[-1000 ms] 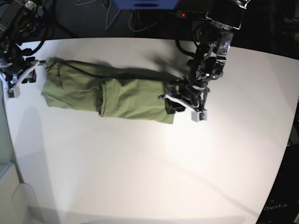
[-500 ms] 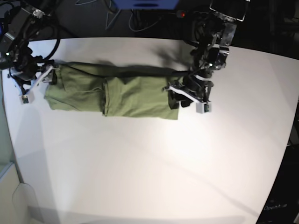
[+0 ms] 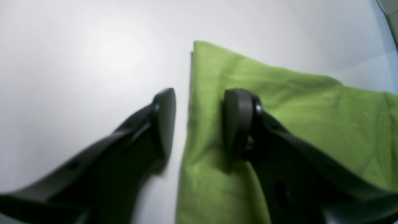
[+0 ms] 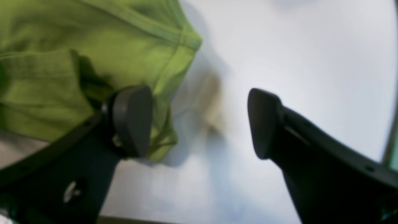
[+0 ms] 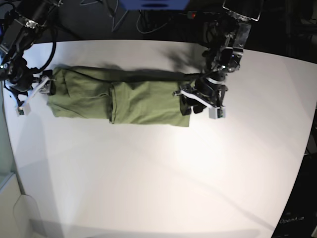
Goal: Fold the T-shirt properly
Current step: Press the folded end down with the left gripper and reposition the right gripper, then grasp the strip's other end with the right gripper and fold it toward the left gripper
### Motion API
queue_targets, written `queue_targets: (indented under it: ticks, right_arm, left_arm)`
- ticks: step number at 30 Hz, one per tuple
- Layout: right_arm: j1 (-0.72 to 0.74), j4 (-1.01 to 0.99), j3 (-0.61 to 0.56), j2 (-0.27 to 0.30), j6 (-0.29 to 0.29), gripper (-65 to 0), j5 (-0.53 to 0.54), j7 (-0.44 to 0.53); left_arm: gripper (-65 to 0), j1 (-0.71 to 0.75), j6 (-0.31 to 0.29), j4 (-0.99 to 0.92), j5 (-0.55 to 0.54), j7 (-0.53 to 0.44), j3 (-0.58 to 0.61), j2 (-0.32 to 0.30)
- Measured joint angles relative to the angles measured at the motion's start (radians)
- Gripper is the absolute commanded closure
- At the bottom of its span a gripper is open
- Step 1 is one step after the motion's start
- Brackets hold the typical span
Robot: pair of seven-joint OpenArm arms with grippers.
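The olive-green T-shirt (image 5: 138, 101) lies on the white table (image 5: 148, 178) as a long folded strip running left to right. My left gripper (image 5: 193, 106) is open at the strip's right end. In the left wrist view the left gripper (image 3: 200, 123) straddles the shirt's (image 3: 295, 105) edge, one finger on bare table, the other over the cloth. My right gripper (image 5: 39, 91) is open at the strip's left end. In the right wrist view the right gripper (image 4: 197, 123) has one finger by the shirt's (image 4: 62, 62) hemmed corner and the other over the table. Neither grips cloth.
Dark cables and arm bases (image 5: 124, 20) lie beyond the table's far edge. The table's left edge (image 5: 10, 148) runs close by the right arm. A wide stretch of white table lies in front of the shirt.
My right gripper has come in from the left to the shirt's left end. My left gripper has shifted slightly up and right, and the strip's right end now lies straighter.
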Motion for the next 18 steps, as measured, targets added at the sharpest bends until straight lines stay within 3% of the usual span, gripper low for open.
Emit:
queue_targets:
  ticks: [10,18]
  right_arm:
    - [0.002,-0.094,-0.001,0.008,0.0,-48.8,-0.001,0.058]
    - [0.011,-0.148,-0.108,0.011,-0.001,-48.8,0.01,0.143]
  left_arm:
    - [-29.5,0.0,0.0,0.0,0.0,0.0,0.0,0.0]
    - [-29.5,0.0,0.0,0.0,0.003,0.0,0.0,0.0]
